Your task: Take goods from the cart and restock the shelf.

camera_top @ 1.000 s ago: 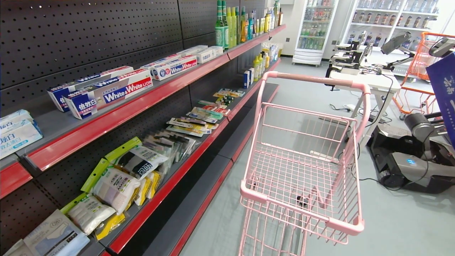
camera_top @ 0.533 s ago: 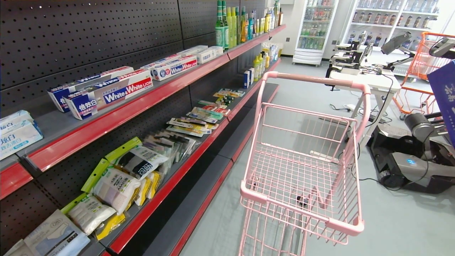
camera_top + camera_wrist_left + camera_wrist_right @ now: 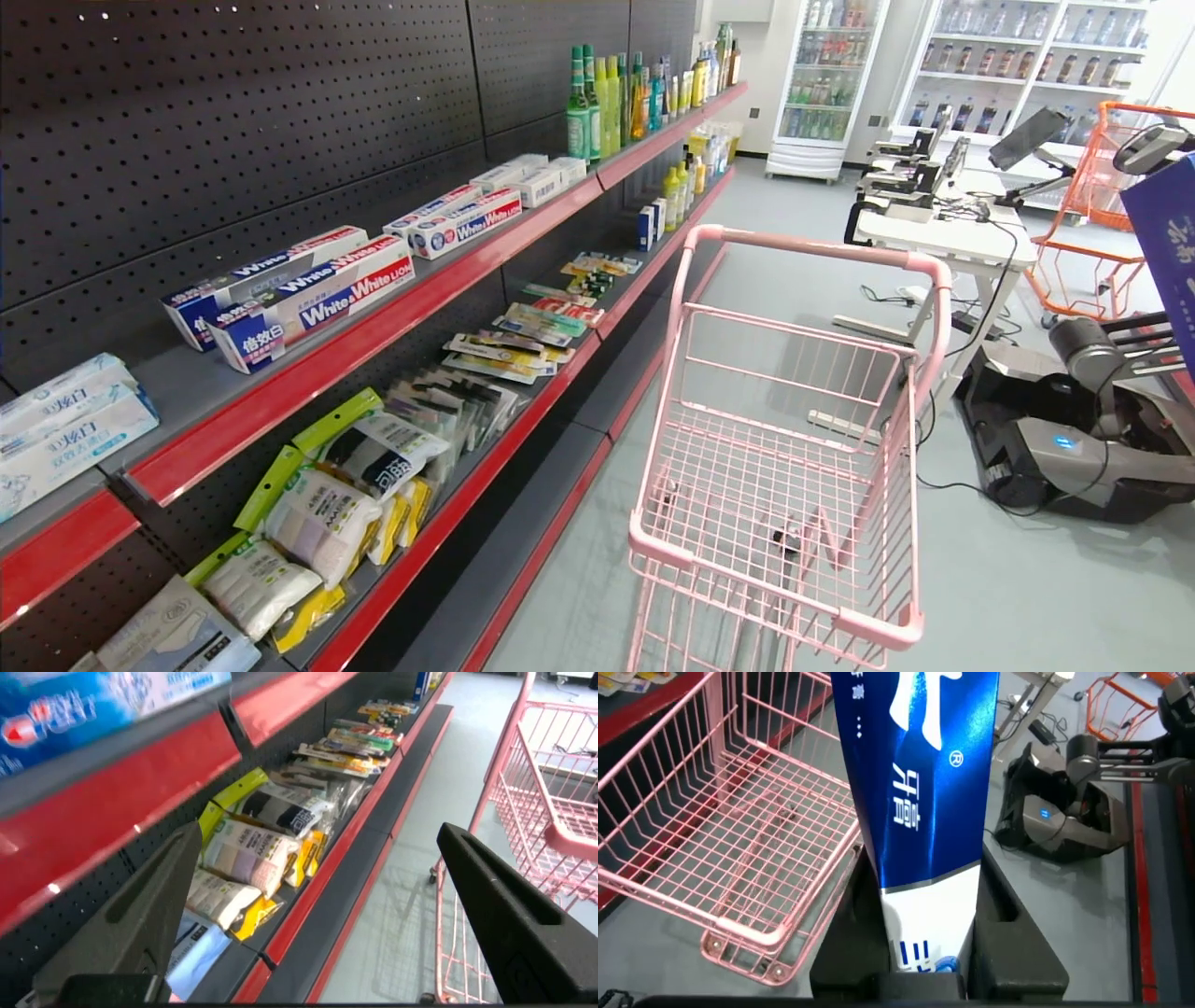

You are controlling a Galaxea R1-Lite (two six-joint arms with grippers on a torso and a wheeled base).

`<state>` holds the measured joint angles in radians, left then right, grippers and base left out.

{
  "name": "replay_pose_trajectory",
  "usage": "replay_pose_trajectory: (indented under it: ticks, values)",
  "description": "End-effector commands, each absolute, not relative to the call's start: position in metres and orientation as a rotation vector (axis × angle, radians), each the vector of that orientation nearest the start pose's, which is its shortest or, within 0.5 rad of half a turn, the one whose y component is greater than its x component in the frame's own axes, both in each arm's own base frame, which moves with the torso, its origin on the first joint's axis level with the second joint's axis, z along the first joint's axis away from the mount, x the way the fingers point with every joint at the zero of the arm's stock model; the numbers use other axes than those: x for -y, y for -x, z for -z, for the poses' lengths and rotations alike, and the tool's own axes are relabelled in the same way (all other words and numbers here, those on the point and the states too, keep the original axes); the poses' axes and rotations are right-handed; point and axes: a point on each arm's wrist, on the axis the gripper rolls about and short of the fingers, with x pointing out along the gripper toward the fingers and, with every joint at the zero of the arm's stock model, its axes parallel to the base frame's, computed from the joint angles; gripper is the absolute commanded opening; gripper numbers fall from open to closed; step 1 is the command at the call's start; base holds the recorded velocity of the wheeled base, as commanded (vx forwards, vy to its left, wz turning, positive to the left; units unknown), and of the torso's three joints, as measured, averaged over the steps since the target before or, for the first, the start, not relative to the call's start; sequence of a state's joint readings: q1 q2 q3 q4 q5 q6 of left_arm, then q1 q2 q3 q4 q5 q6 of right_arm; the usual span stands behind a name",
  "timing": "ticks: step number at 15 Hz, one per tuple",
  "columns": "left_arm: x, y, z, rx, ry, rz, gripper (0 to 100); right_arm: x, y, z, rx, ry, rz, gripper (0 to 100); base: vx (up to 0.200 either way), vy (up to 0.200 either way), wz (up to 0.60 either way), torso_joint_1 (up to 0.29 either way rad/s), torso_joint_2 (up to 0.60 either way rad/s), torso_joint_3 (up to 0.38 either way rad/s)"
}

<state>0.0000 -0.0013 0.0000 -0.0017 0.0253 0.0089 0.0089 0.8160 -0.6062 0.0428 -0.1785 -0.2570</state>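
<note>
Right gripper (image 3: pixel 920 910) clamps blue toothpaste box (image 3: pixel 915 775); left gripper (image 3: pixel 318 840) spread wide; pink cart (image 3: pixel 812 245) at 12 to 1 o'clock.

Head camera's up high, tipped forward and down the aisle, with the shelf (image 3: pixel 373 322) running along the robot's left and the pink cart (image 3: pixel 812 245) close in, just ahead. Left wrist camera sits low and tight to the shelf. It peers out between the left arm's fingers (image 3: pixel 140 915), spread wide, over the bagged packets (image 3: pixel 248 849) the head view also has. Right wrist camera stares down the blue box (image 3: pixel 920 793) pinched in the right arm's fingers (image 3: pixel 1008 943), onto the cart's basket. All three catch the cart.
</note>
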Motion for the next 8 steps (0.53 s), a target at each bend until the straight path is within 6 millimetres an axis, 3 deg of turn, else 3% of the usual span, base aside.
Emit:
replay_pose_trajectory:
  ticks: [1, 8]
  values:
    - [-0.0006, 0.0228, -0.0756, 0.001, -0.009, -0.026, 100, 0.0031, -0.0814, -0.2309, -0.274, 0.284, 0.132, 0, 0.0, 0.0, 0.0, 0.261, -0.58, -0.33]
    - [-0.0006, 0.0228, -0.0756, 0.001, -0.009, -0.026, 100, 0.0027, -0.0871, -0.2301, -0.295, 0.315, 0.121, 0, 0.0, 0.0, 0.0, 0.226, -0.5, -0.273]
